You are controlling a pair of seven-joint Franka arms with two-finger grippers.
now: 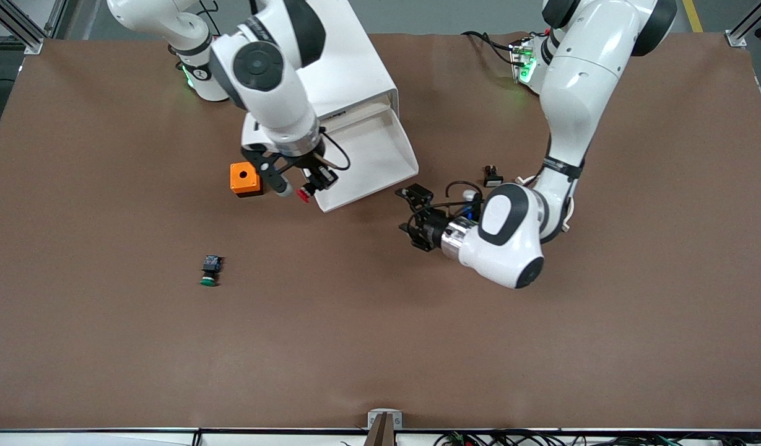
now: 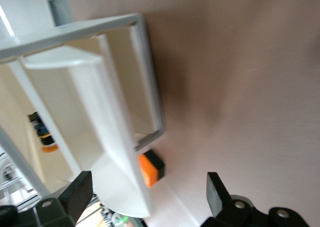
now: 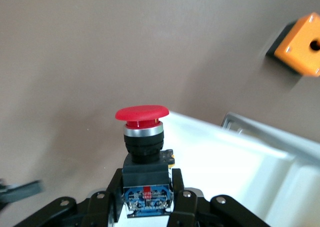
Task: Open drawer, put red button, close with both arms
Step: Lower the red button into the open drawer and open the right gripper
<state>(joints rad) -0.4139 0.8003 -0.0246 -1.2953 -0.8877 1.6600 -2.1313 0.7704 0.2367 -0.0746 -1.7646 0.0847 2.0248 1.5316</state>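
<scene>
Brown paper-covered surface [image 1: 541, 347] carries all items. White boxy cabinet [image 1: 355, 68] stands at the robots' edge, towards the right arm's end. Its wide shallow white plastic drawer [image 1: 380, 155] is pulled out towards the front camera, tray exposed; opening step looks complete.

Right hand [image 1: 306, 186] hangs over the drawer's front corner, fingers pinching the black-and-blue body of the small red-capped button [image 3: 142, 113], cap pointing away from the wrist. Judged position: brought here for release into the tray; button not yet inside.

Left hand [image 1: 417, 217] hovers well above the table beside the drawer front, fingers [image 2: 216, 189] spread, nothing between them; probably waiting clear of the drop, ready for the closing push.

Orange box w/ round hole [image 1: 244, 178] sits beside the drawer, towards the right arm's end. Green-capped button [image 1: 210, 271] lies nearer the front camera, well apart.
</scene>
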